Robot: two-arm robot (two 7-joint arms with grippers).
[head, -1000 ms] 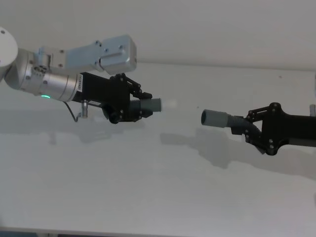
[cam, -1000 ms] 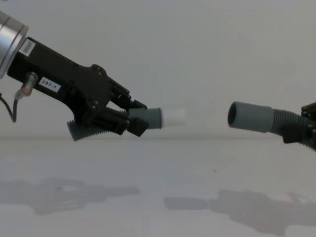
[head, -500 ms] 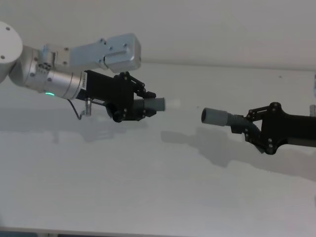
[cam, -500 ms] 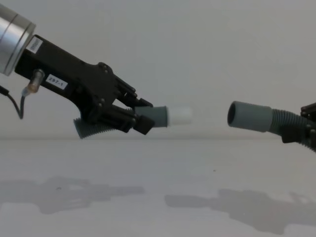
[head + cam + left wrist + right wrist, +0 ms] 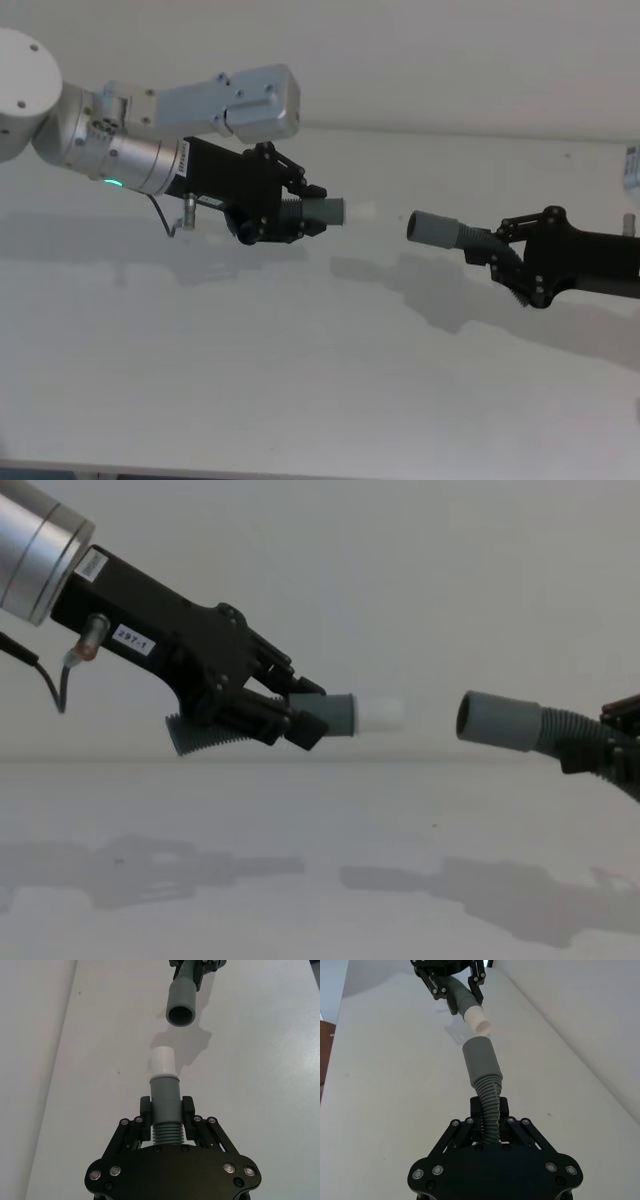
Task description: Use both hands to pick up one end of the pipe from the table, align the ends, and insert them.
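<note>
Left tool [image 5: 305,212]: black and angular, its linked fingers dotted with silver screws. A white label [image 5: 131,638] on it reads 297-1. It sits on a thick silver cylindrical wrist [image 5: 135,165] with a green light [image 5: 115,183] and a thin black cable [image 5: 50,680]. Right tool [image 5: 500,252]: matching black linkage on an all-black mount [image 5: 600,265].

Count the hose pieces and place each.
2. The white-tipped hose piece is in the left end effector; the socket-cuffed hose piece is in the right end effector. Both are above the table, ends facing, apart. None seems hidden.
</note>
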